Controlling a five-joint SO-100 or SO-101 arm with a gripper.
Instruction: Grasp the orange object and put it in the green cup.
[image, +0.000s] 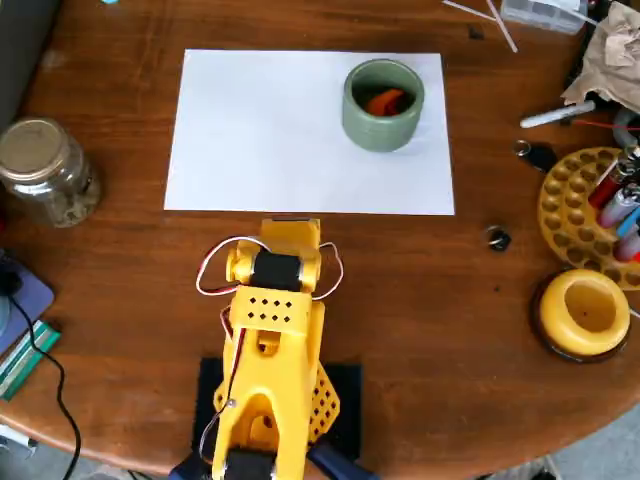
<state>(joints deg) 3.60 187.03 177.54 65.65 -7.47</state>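
The orange object (385, 100), seemingly light, stiff plastic best pinched across its lumpy sides, already lay inside the green cup (382, 105) at one o'clock from the folded arm (270, 340), whose claw was hidden, its opening untellable.

Overhead view: even, moderately bright, diffuse light. White paper sheet (300, 130) near overexposed, no texture visible. Soft sheen on wooden table (440, 300). Shadows faint and short. Focus slightly soft overall; mild compression blur at edges.

A white sheet of paper (270, 140) lies on the wooden table (450, 300), a glass jar (45, 170) left.
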